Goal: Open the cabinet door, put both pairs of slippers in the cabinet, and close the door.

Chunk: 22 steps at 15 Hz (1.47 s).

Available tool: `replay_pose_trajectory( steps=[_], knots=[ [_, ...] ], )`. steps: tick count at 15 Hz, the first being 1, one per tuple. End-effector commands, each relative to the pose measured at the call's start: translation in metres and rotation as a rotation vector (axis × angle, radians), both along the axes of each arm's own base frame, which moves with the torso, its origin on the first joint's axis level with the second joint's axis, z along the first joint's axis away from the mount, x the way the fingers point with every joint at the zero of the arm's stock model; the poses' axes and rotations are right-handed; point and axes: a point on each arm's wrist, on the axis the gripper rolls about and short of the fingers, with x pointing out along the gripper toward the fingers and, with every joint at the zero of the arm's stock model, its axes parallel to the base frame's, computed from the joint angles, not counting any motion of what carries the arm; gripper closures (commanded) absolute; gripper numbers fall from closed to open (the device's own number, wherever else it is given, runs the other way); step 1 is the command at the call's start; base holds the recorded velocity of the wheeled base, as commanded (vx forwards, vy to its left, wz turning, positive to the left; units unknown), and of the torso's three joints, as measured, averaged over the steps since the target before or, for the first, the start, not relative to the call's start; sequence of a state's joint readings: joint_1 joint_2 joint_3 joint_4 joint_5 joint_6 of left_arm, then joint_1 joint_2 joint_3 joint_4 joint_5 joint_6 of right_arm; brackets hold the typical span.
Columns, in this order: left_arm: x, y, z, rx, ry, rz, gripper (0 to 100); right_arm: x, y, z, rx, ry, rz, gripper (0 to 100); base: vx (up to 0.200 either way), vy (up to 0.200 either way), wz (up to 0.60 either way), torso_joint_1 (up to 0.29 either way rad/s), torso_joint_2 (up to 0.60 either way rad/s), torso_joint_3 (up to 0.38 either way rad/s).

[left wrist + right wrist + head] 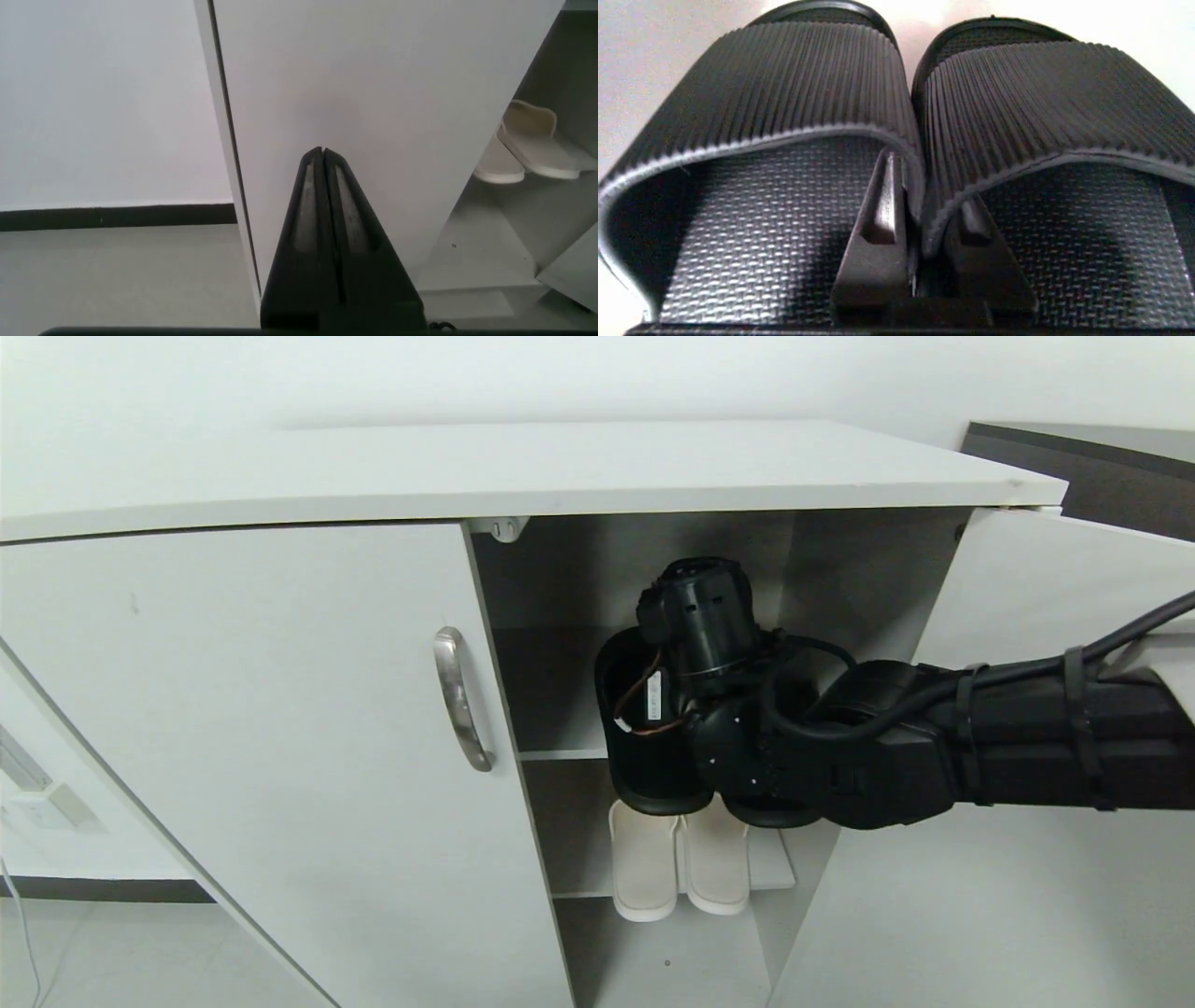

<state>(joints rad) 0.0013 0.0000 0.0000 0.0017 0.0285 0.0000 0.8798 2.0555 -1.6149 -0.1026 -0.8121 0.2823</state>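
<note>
Cabinet (560,467): white, standing against a pale wall (467,373); the inside is open to view on its right half.
Left door (261,728): shut, with a curved metal handle (457,700) near its right edge.
Right door (1027,588): swung open towards the near right.
Black slippers (644,747): held as a pair inside the cabinet opening, side by side and tilted. Their near ends hang just below the front edge of the upper shelf (560,753). I cannot tell whether they touch that shelf.
Right gripper (920,245): narrow, pinching the two inner strap edges of the black slippers (785,103) together between its fingers (882,224). Its arm comes in from the right, across the open door.
White slippers (677,863): lying side by side on the lower shelf (775,868), directly below the black pair, with their near ends sticking out past the shelf's front edge. They also show in the left wrist view (528,145).
Left gripper (322,187): closed tight with nothing between its fingers, pointing at the face of the shut left door (374,93), low and near the floor (121,280).
</note>
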Motion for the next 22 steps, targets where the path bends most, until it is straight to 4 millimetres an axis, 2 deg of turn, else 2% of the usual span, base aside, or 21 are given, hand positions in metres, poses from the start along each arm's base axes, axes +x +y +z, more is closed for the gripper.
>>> replay_pose_trajectory(
  steps=[1, 2, 5, 8, 17, 18, 22],
  knots=[
    [0.0, 0.0, 0.0, 0.0, 0.0, 0.001, 100, 0.015, 0.007, 0.0, 0.006, -0.003, -0.013, 100, 0.0, 0.0, 0.0, 0.0, 0.0, 0.0],
    [0.0, 0.0, 0.0, 0.0, 0.0, 0.001, 100, 0.027, 0.008, 0.001, 0.012, -0.008, -0.028, 100, 0.0, 0.0, 0.0, 0.0, 0.0, 0.0],
    [0.0, 0.0, 0.0, 0.0, 0.0, 0.001, 100, 0.045, 0.009, 0.002, 0.028, -0.018, -0.049, 100, 0.0, 0.0, 0.0, 0.0, 0.0, 0.0],
    [0.0, 0.0, 0.0, 0.0, 0.0, 0.001, 100, 0.056, 0.009, 0.003, 0.036, -0.018, -0.048, 100, 0.0, 0.0, 0.0, 0.0, 0.0, 0.0],
    [0.0, 0.0, 0.0, -0.002, 0.0, 0.002, 100, 0.06, 0.01, -0.001, 0.028, -0.015, -0.053, 100, 0.0, 0.0, 0.0, 0.0, 0.0, 0.0],
    [0.0, 0.0, 0.0, -0.002, 0.0, 0.002, 100, 0.06, 0.01, -0.002, 0.027, -0.014, -0.053, 0, 0.0, 0.0, 0.0, 0.0, 0.0, 0.0],
    [0.0, 0.0, 0.0, -0.002, 0.0, 0.001, 100, 0.054, 0.008, 0.005, 0.02, -0.008, -0.047, 0, 0.0, 0.0, 0.0, 0.0, 0.0, 0.0]
  ],
)
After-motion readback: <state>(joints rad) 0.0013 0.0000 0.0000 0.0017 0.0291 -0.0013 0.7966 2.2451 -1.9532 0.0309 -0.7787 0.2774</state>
